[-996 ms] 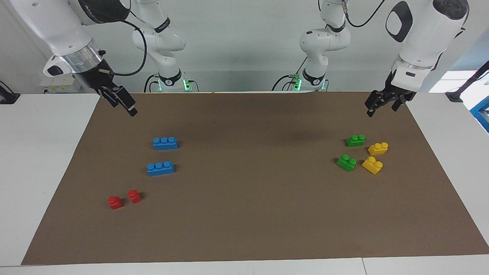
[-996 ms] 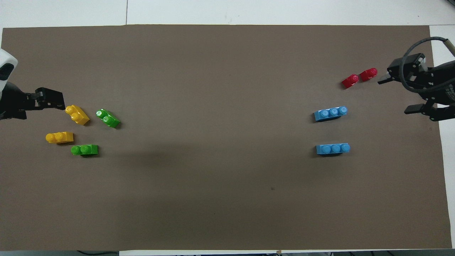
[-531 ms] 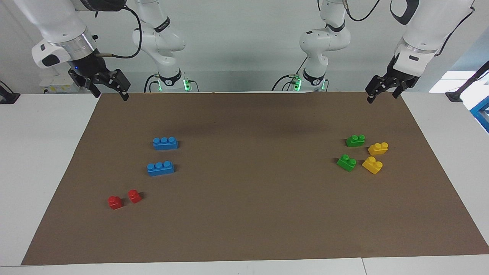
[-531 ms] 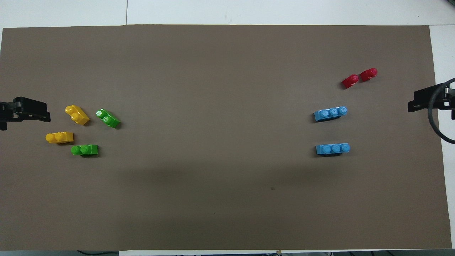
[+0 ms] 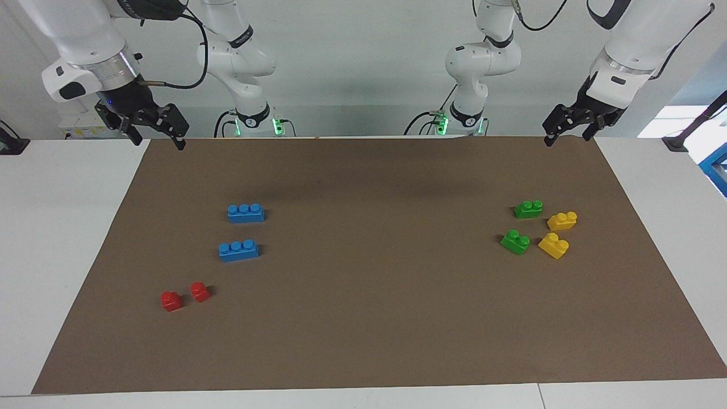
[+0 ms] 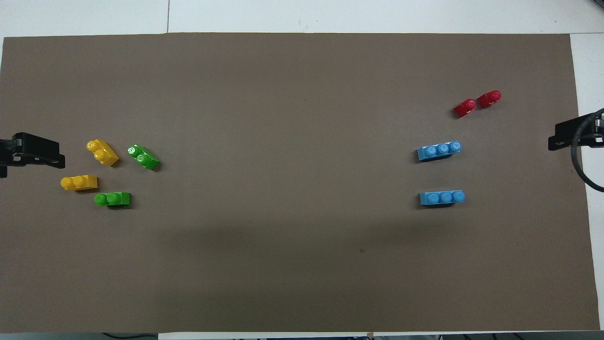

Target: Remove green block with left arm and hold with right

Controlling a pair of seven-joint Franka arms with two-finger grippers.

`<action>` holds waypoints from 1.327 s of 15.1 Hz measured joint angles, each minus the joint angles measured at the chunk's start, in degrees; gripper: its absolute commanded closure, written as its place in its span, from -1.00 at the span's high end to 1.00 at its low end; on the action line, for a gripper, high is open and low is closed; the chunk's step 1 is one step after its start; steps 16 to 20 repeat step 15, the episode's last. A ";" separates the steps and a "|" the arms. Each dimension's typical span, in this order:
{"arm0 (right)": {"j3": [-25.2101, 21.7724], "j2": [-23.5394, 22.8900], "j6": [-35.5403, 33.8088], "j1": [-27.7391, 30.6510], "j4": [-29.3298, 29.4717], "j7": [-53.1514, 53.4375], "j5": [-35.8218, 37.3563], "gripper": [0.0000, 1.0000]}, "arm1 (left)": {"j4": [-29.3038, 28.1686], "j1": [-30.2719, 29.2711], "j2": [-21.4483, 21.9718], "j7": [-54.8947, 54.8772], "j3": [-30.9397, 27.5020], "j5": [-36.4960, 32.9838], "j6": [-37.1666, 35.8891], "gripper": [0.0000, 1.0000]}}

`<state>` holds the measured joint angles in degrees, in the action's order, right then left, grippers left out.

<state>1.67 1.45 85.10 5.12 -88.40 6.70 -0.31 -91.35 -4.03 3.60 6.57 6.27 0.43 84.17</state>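
- No brand, label or writing can be read on the bricks or on my arms.
- Two green blocks lie on the brown mat (image 5: 363, 318) toward my left arm's end. The green block nearer to me (image 5: 528, 209) (image 6: 112, 199) lies with its long axis along the table's length. The farther green block (image 5: 515, 241) (image 6: 143, 157) is turned diagonally.
- Both sit studs up, close to two yellow bricks (image 5: 562, 220) but apart from them.
- My left gripper (image 5: 568, 129) (image 6: 33, 153) hangs in the air over the mat's edge at my left arm's end, fingers apart, holding nothing.
- My right gripper (image 5: 156, 133) (image 6: 573, 137) hangs over the mat's edge at the right arm's end, fingers apart and empty.
- Two blue bricks (image 5: 245, 212) and two red bricks (image 5: 171, 301) lie toward that end.
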 measured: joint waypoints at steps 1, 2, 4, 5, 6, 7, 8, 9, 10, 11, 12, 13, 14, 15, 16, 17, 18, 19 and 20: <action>-0.05 0.00 0.00 0.02 0.00 -0.01 0.00 1.00 | 0.48 0.06 -0.11 -0.04 0.07 0.08 -0.48 1.00; -0.11 0.00 0.00 0.02 0.00 -0.02 0.00 1.00 | 0.93 0.10 -0.20 -0.04 0.15 0.17 -0.79 1.00; -0.15 0.00 0.00 0.03 0.00 -0.03 0.00 1.00 | 1.38 0.15 -0.34 -0.05 0.18 0.27 -0.96 1.00; -0.15 0.00 0.00 0.03 0.00 -0.03 0.00 1.00 | 1.51 0.15 -0.39 -0.05 0.18 0.28 -1.00 1.00; -0.16 0.00 0.00 0.03 0.00 -0.03 0.00 1.00 | 1.61 0.14 -0.45 -0.05 0.17 0.28 -1.02 1.00; -0.17 0.00 0.00 0.03 0.00 -0.03 0.00 1.00 | 1.70 0.14 -0.48 -0.05 0.12 0.28 -1.02 1.00; -0.17 0.01 0.00 0.03 0.00 -0.03 0.00 1.00 | 1.77 0.14 -0.48 -0.05 0.09 0.28 -1.02 1.00; -0.17 0.01 0.00 0.03 0.00 -0.03 0.00 1.00 | 1.82 0.14 -0.48 -0.10 0.07 0.29 -1.02 1.00; -0.17 0.01 0.00 0.03 0.00 -0.03 0.00 1.00 | 1.86 0.14 -0.48 -0.35 0.07 0.29 -0.96 1.00; -0.17 0.01 0.00 0.03 0.00 -0.03 0.00 1.00 | 1.90 0.13 -0.49 -0.81 0.04 0.29 -0.89 1.00; -0.17 0.01 0.00 0.03 0.00 -0.03 0.00 1.00 | 1.94 0.12 -0.49 -1.17 0.01 0.29 -0.84 1.00; -0.17 0.01 0.00 0.03 -0.01 -0.03 0.00 1.00 | 1.97 0.11 -0.49 -1.35 0.00 0.29 -0.82 1.00; -0.17 0.01 0.00 0.03 -0.02 -0.03 0.00 1.00 | 1.98 0.11 -0.49 -1.44 -0.01 0.29 -0.80 1.00; -0.18 0.01 0.00 0.03 -0.02 -0.03 0.00 1.00 | 1.99 0.11 -0.49 -1.49 -0.01 0.29 -0.74 1.00; -0.18 0.01 0.00 0.03 -0.02 -0.03 0.00 1.00 | 1.99 0.11 -0.49 -1.49 -0.01 0.29 -0.74 1.00; -0.18 0.01 0.00 0.03 -0.02 -0.03 0.00 1.00 | 1.99 0.11 -0.49 -1.49 -0.01 0.29 -0.74 1.00; -0.18 0.01 0.00 0.03 -0.02 -0.03 0.00 1.00 | 1.99 0.11 -0.49 -1.49 -0.01 0.29 -0.74 1.00; -0.18 0.01 0.00 0.03 -0.02 -0.03 0.00 1.00 | 1.99 0.11 -0.49 -1.49 -0.01 0.29 -0.74 1.00; -0.18 0.01 0.00 0.03 -0.02 -0.03 0.00 1.00 | 1.99 0.11 -0.49 -1.49 -0.01 0.29 -0.74 1.00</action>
